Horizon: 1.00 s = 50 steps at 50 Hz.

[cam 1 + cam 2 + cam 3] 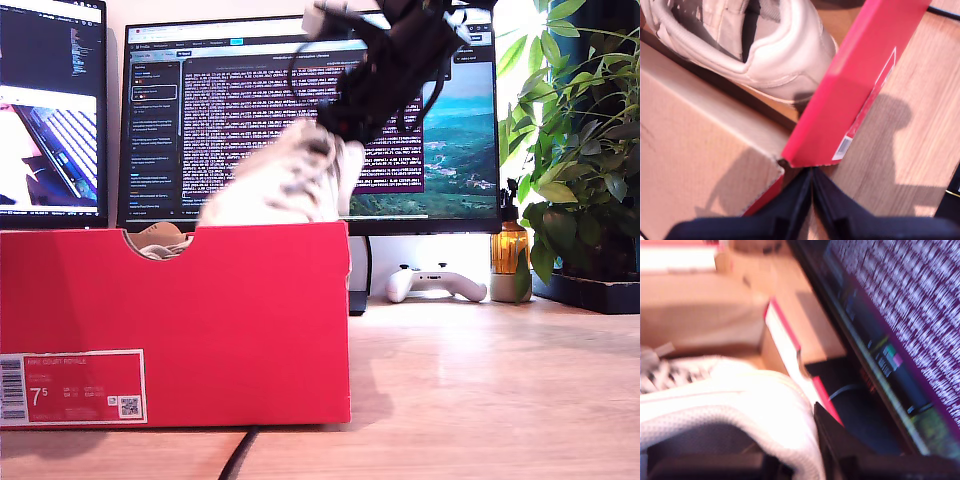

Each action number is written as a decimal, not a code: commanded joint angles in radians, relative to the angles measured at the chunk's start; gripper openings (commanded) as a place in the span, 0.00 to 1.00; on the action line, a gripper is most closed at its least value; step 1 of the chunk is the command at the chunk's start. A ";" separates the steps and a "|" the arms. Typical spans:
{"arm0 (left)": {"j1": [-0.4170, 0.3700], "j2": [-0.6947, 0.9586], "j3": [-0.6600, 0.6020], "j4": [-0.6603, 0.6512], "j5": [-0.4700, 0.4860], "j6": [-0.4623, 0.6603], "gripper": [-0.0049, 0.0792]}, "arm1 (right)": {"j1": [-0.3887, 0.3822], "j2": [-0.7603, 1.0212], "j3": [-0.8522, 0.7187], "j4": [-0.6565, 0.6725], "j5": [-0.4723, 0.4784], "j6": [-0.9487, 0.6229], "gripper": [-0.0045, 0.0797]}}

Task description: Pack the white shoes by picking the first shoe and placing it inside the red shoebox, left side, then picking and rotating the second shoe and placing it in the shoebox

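Observation:
The red shoebox (pixel 240 320) stands at the exterior view's left, its 7.5 label facing the camera. One white shoe (pixel 765 45) lies inside it and shows through the notch (pixel 160 240). The other white shoe (pixel 285 185), blurred, hangs tilted over the box's top edge. My second gripper (pixel 345 125) is shut on its heel end, on a black arm reaching down from the exterior view's upper right. In the second wrist view the shoe's collar (pixel 740 405) sits in that gripper (pixel 790 455), above the box rim (pixel 790 345). My first gripper (pixel 812 175) is shut on nothing, above a box corner (pixel 855 75).
Two monitors (pixel 300 110) stand close behind the box. A white game controller (pixel 435 282) and an amber jar (pixel 508 250) lie on the wooden table (pixel 480 390), with potted plants (pixel 580 150) at the exterior view's right. A black cable (pixel 238 455) runs under the box front.

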 commanded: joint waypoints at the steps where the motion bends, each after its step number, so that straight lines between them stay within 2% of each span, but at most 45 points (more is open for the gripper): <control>1: -0.003 0.003 0.014 0.010 0.005 -0.003 0.04 | 0.016 0.031 0.028 0.006 -0.002 0.005 0.04; 21: -0.003 0.003 0.014 0.010 0.005 -0.003 0.04 | 0.021 0.105 0.028 -0.021 0.031 -0.037 0.04; 36: -0.003 0.003 0.014 0.010 0.005 -0.003 0.04 | 0.035 0.143 0.028 -0.042 0.122 -0.036 0.04; 39: -0.003 0.003 0.014 0.010 0.005 -0.003 0.04 | 0.042 0.146 0.028 -0.038 0.131 -0.036 0.09; 43: -0.003 0.003 0.014 0.010 0.005 -0.003 0.04 | 0.053 0.146 0.028 -0.024 0.138 -0.036 0.19; 50: -0.003 0.003 0.014 0.010 0.005 -0.003 0.04 | 0.079 0.146 0.028 0.008 0.196 -0.036 0.33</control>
